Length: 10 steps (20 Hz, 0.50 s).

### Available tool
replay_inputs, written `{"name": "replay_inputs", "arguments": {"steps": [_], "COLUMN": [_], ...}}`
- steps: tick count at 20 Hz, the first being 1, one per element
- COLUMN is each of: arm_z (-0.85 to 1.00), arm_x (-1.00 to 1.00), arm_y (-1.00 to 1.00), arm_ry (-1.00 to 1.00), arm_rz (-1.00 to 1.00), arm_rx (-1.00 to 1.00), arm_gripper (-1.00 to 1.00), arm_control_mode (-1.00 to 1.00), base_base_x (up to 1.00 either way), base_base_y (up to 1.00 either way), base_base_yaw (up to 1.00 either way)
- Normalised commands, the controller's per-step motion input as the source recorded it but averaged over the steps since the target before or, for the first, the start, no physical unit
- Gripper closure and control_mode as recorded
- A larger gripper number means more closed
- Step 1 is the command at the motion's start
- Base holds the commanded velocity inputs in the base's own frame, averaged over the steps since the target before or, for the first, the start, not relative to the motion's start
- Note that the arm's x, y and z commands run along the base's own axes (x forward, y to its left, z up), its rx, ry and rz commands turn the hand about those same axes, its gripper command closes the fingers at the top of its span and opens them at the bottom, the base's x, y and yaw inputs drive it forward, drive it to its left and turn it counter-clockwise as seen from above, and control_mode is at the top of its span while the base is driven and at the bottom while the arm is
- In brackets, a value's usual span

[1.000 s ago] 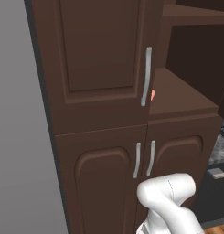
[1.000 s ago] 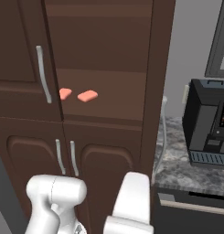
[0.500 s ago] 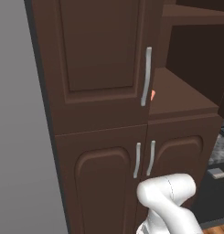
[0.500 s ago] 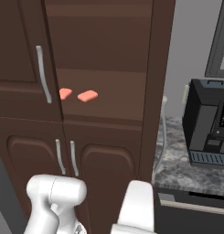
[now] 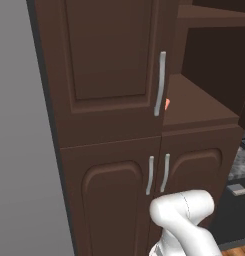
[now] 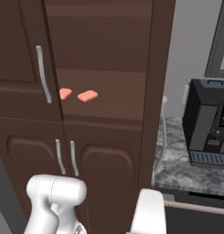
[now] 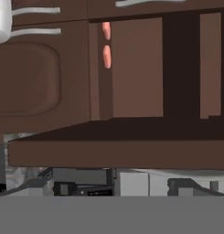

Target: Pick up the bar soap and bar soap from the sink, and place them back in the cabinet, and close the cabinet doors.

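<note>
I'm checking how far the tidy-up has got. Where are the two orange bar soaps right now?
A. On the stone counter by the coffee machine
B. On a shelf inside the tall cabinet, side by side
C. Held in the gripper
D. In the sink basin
B: the right base view shows both bar soaps lying apart on the cabinet shelf, beside the closed left door, with the right side open.

— What did we see of the arm (image 5: 186, 220)?
— Smooth, glossy white casing, rounded like a bent tube, with soft grey shading.
— And from the right?
— We saw a fat white elbow (image 6: 54, 196) and a second rounded white segment (image 6: 147, 212); no cables showed.
</note>
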Motion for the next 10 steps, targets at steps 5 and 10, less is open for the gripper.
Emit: {"name": "replay_inputs", "arguments": {"steps": [5, 10], "arm_z": [-0.22, -0.25], "arm_x": [0.13, 0.25], "arm_y": [0.0, 0.0], "arm_ry": [0.0, 0.0], "arm_rz": [0.0, 0.0], "arm_rx": [0.0, 0.0], "arm_gripper": [-1.0, -1.0], "arm_control_mode": [-1.0, -1.0], "base_base_x": [0.0, 0.0], "base_base_y": [0.0, 0.0], "base_base_yaw": [0.0, 0.0]}}
